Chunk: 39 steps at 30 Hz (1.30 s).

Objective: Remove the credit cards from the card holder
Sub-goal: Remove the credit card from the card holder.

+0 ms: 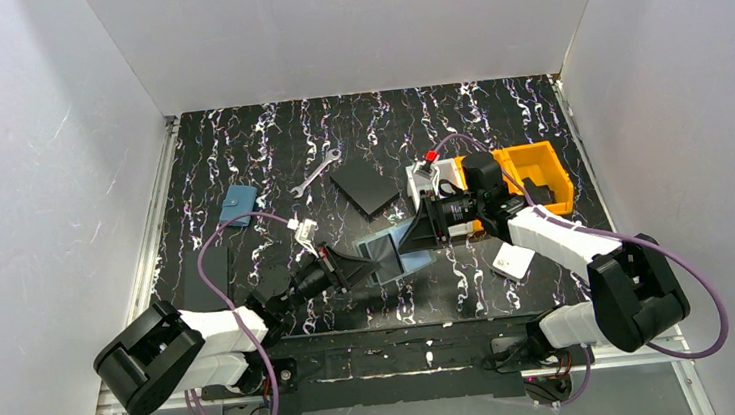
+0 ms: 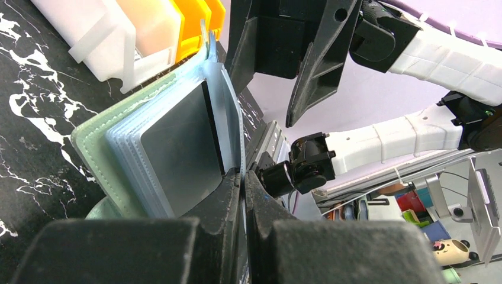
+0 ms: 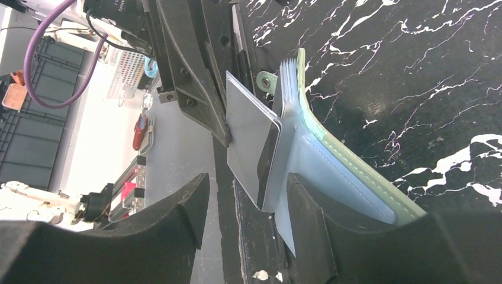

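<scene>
My left gripper [image 2: 243, 177] is pressed together, its two fingertips pinching the thin edge of a clear blue sleeve [image 2: 229, 100] of the card holder [image 2: 97, 148], at the lower middle of my left wrist view. The card holder stands open there like a book, its mint-green cover on the left against the black marbled table [image 2: 35, 118] and its stack of sleeves fanned up toward the centre of the frame. One card [image 2: 177, 151], grey and shiny in this light, lies flat against the sleeves just left of the one I pinch; whether it sits inside a pocket or free of it I cannot tell. My right gripper [image 3: 247, 180] is spread wide, one finger at each side of the bottom of my right wrist view, with the card and the blue sleeve reaching down between them; the sleeve runs close along the right-hand finger, and I cannot tell whether they touch. In the overhead view the card holder sits just below the centre of the frame, between my two grippers, which meet at it from the lower left and the right. Well apart from it, in the upper half, are a blue pouch [image 1: 238, 204], a wrench [image 1: 317, 172], a black square plate [image 1: 365, 186], a white box [image 1: 436, 173] and an orange bin [image 1: 544, 152]
</scene>
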Motion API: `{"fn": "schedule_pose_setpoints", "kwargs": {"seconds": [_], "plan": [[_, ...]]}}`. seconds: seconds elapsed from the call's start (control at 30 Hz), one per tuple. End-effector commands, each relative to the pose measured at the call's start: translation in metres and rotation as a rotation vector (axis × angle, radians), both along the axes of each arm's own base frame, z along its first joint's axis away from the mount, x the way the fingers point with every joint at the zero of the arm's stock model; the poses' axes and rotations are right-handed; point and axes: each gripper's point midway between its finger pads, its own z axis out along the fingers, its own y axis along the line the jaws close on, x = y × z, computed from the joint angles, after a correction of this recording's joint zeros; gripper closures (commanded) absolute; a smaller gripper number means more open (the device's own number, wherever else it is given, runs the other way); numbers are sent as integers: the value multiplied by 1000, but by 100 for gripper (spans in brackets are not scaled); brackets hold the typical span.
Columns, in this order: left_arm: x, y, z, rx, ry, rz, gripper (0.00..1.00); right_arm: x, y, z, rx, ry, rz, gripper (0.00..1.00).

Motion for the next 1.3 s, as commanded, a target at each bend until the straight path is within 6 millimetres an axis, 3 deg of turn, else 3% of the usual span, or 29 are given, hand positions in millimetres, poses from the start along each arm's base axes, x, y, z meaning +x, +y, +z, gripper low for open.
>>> {"fn": "schedule_pose_setpoints", "kwargs": {"seconds": [0.0, 0.3, 0.53, 0.8, 1.0, 1.13, 1.27], "plan": [[1, -6, 49, -115, -125, -24, 100, 4, 1, 10, 24, -40, -6, 41], [3, -12, 59, -135, -141, -42, 100, -4, 2, 19, 67, -8, 25, 44], [3, -12, 62, -142, -143, -43, 100, -3, 4, 26, 86, 13, 28, 55], [3, -12, 58, -139, -132, -37, 100, 1, 8, 31, 99, 50, 33, 74], [6, -10, 51, -127, -103, -20, 100, 1, 7, 33, 105, 31, 38, 98], [8, -4, 42, -122, -74, 16, 100, 7, -1, 34, 115, 5, 36, 99], [6, 2, 41, -126, -67, 32, 89, 12, -9, 32, 121, -7, 28, 99]]}}
